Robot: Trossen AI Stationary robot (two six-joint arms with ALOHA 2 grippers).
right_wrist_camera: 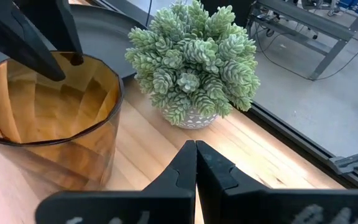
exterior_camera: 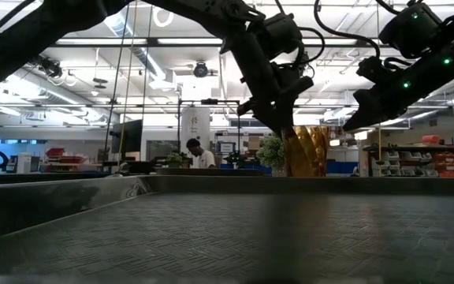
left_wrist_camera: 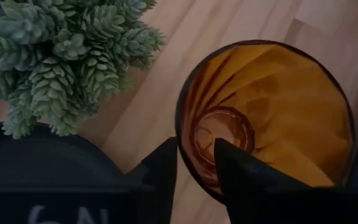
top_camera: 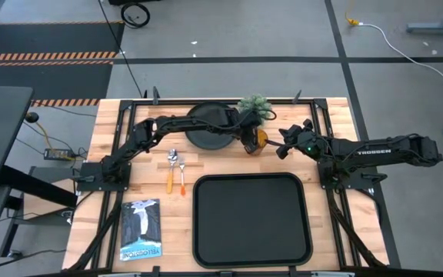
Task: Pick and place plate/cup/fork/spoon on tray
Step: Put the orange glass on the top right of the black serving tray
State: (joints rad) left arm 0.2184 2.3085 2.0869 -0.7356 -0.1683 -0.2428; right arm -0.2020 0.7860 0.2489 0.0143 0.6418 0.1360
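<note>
From above, the left gripper point(top_camera: 251, 140) has reached over the plate point(top_camera: 208, 127) to the cup point(top_camera: 258, 140), which stands on the table just beyond the tray's point(top_camera: 251, 223) far rim, beside a small plant point(top_camera: 254, 108). The right gripper point(top_camera: 281, 149) waits just past the cup's other side. Fork point(top_camera: 182, 178) and spoon point(top_camera: 171, 168) lie well off, back along the left arm, left of the tray.

At table height the left gripper point(exterior_camera: 284, 118) comes down onto the cup point(exterior_camera: 310, 151) — whether the cup's base is touching the wood can't be made out; the tray rim hides it.

The left wrist view shows it best: one finger point(left_wrist_camera: 244, 171) inside the cup point(left_wrist_camera: 266, 115), the other outside, not yet pinching the wall. To do this well I'd say lift straight up, keep the cup upright, clear the plant point(left_wrist_camera: 61, 62) and the tray rim, then set it in a tray corner, leaving room for the plate.

From the right wrist, that gripper point(right_wrist_camera: 196, 163) is pressed together, empty, with the cup point(right_wrist_camera: 48, 118) and plant point(right_wrist_camera: 194, 62) ahead.
</note>
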